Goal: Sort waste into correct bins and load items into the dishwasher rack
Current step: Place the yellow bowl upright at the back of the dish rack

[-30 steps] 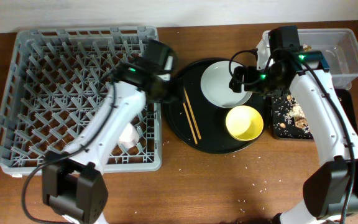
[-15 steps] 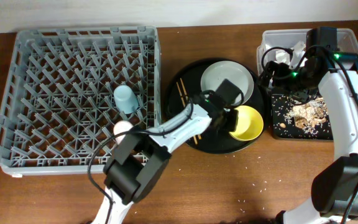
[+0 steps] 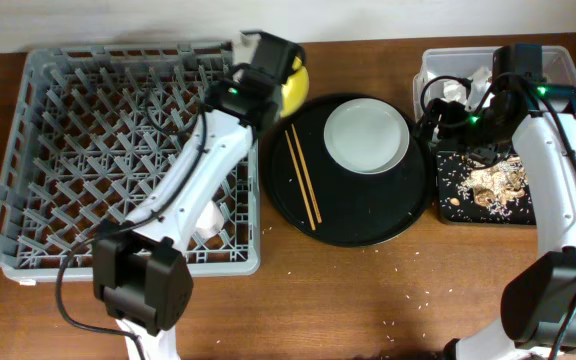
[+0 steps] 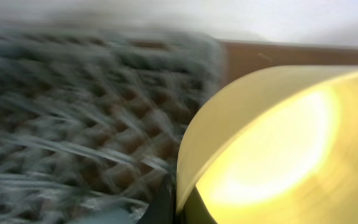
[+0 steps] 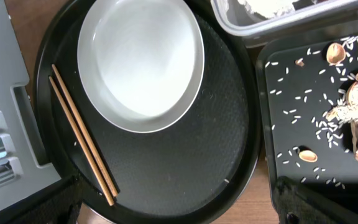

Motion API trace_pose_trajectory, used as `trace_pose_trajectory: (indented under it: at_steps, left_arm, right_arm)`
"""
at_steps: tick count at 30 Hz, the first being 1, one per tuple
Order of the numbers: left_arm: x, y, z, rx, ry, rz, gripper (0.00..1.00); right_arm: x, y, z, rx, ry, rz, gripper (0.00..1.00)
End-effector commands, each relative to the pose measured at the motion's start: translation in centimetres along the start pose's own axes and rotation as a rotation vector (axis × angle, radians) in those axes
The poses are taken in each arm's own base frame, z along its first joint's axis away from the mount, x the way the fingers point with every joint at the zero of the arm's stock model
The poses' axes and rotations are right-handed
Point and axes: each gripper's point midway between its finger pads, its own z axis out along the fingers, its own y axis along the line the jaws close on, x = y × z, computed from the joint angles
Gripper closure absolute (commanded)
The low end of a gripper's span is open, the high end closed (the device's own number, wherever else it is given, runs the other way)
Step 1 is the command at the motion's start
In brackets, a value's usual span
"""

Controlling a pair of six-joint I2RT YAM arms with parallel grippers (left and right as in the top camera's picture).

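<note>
Bowl [image 3: 298, 90] rim sits clamped in left tool [image 3: 282, 72].

Robot lab: wooden table [image 3: 368, 295], dish rack [image 3: 128, 52]

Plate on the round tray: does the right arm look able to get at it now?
Probably yes. The plate lies bare, chopsticks beside it, not on it; the right claw hovers open at the tray's edge.

White links on left arm [image 3: 183, 190], right arm [image 3: 560, 190]; black joints, cables; green wrist lights.
</note>
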Motion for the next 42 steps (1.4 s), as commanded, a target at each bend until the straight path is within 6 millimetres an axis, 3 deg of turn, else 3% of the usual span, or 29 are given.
trace_pose_trajectory:
  at_steps: [1, 4, 5, 7, 16, 21, 24, 29, 31, 35, 38, 42]
  left_arm:
    - [-5.4, 9.5, -0.4, -0.44, -0.235, -0.039, 0.99]
    - [-5.5, 11.7, 0.1, -0.692, -0.319, -0.056, 0.99]
    - [-4.8, 11.6, 1.6, -0.764, -0.318, -0.015, 0.99]
    - [-2.9, 10.9, 4.2, -0.78, -0.273, 0.048, 1.0]
    - [-2.4, 9.9, 6.3, -0.731, -0.281, 0.021, 1.0]
    - [-1.1, 9.7, 8.8, -0.859, -0.313, 0.061, 1.0]
    - [-1.0, 10.1, 8.6, -0.893, -0.313, 0.068, 1.0]
    - [-0.7, 7.5, 7.9, -0.877, -0.268, 0.231, 0.99]
    - [-0.5, 6.1, 7.5, -0.864, -0.26, 0.289, 0.85]
    - [-0.3, 4.9, 7.1, -0.852, -0.247, 0.352, 0.37]
    - [-0.2, 3.6, 6.6, -0.836, -0.251, 0.383, 0.26]
    - [1.7, -1.9, 6.0, -0.674, -0.236, 0.53, 0.25]
  right_arm:
    - [-0.3, 0.2, -1.2, 0.004, -0.036, -0.005, 0.02]
    - [-0.3, 0.2, -1.2, 0.004, -0.036, -0.005, 0.02]
    - [-0.3, 0.2, -1.2, 0.004, -0.036, -0.005, 0.02]
    - [-0.3, 0.2, -1.2, 0.004, -0.036, -0.005, 0.01]
    - [-0.3, 0.2, -1.2, 0.004, -0.036, -0.005, 0.02]
    - [-0.3, 0.2, -1.2, 0.004, -0.036, -0.005, 0.02]
    - [-0.3, 0.2, -1.2, 0.004, -0.036, -0.005, 0.02]
    - [-0.3, 0.2, -1.2, 0.004, -0.036, -0.005, 0.02]
    - [-0.3, 0.2, -1.2, 0.004, -0.036, -0.005, 0.02]
    - [-0.3, 0.2, -1.2, 0.004, -0.036, -0.005, 0.02]
    - [-0.3, 0.2, -1.2, 0.004, -0.036, -0.005, 0.02]
    - [-0.3, 0.2, -1.2, 0.004, -0.036, -0.005, 0.02]
